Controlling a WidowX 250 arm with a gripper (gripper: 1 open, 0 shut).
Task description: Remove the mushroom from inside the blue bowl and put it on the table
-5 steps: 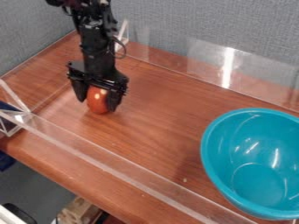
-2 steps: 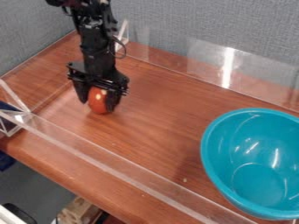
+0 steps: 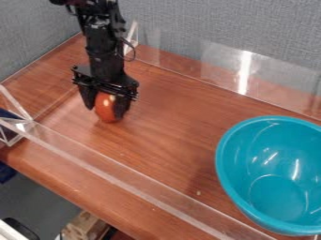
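The mushroom (image 3: 108, 110), a small reddish-brown rounded piece, rests on the table (image 3: 163, 131) at the left. My gripper (image 3: 105, 101) stands directly over it with its black fingers spread open on either side of the cap. I cannot tell whether the fingers touch it. The blue bowl (image 3: 272, 172), large and teal, sits at the right front with nothing visible inside.
Low clear acrylic walls (image 3: 113, 178) edge the wooden top along the front, left and back. A grey fabric backdrop (image 3: 226, 23) rises behind. The black arm (image 3: 98, 33) comes down from the upper left.
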